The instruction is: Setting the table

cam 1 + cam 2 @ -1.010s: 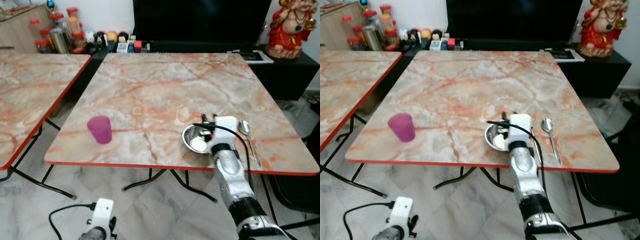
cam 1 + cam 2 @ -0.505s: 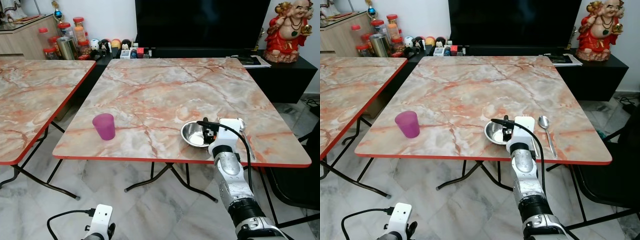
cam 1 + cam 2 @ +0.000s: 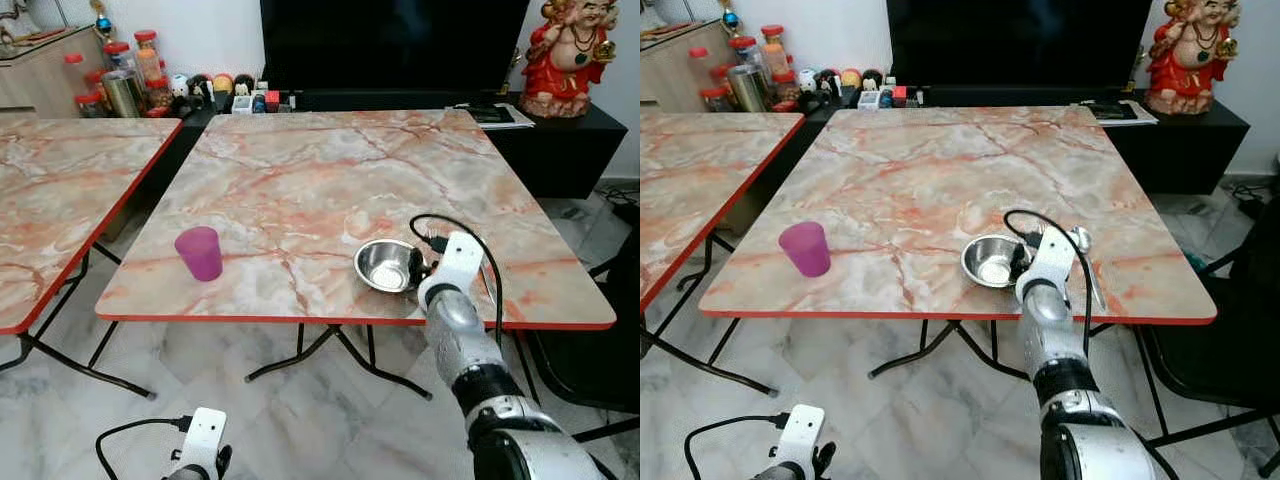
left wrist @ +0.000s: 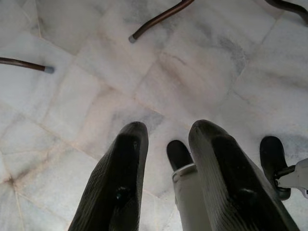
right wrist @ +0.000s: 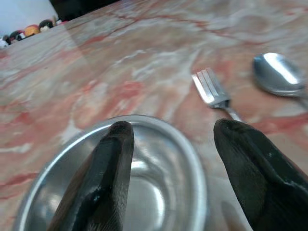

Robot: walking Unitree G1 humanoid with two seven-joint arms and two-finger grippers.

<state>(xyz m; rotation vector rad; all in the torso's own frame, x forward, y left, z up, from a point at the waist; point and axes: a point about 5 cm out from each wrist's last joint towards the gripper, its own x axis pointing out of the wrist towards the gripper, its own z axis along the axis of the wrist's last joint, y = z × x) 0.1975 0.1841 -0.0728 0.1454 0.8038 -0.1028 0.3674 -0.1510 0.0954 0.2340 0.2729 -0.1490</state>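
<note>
The steel bowl [image 3: 389, 265] sits right of centre in the head view, close to the near red edge of the marble-patterned bench [image 3: 330, 180]. In the right wrist view the bowl's rim fills the lower left, and beyond it a fork [image 5: 211, 89] lies on the bench with a spoon [image 5: 278, 75] further toward the upper right — fork and spoon near each other, not touching. The right tool [image 5: 173, 163] is released: its two black fingers [image 5: 103, 175] stand wide apart just over the bowl's near rim, one above the bowl's hollow and the other beside the rim on the fork's side, gripping nothing. In the head view that tool [image 3: 428, 268] shows at the bowl's right edge, with the silver arm rising from the lower right of the frame and a black cable looped over the wrist. A purple plastic cup [image 3: 199, 253] stands upright left of centre, well apart from the bowl. The left tool [image 4: 166, 159] hangs low at the bottom of the frame over the pale marble floor [image 4: 192, 62], its fingers parted on nothing. A second bench [image 3: 60, 190] of the same pattern fills the left edge; at the top are a dark television [image 3: 395, 45], jars [image 3: 130, 70] at upper left — and a red figurine [image 3: 562, 55] at upper right.
</note>
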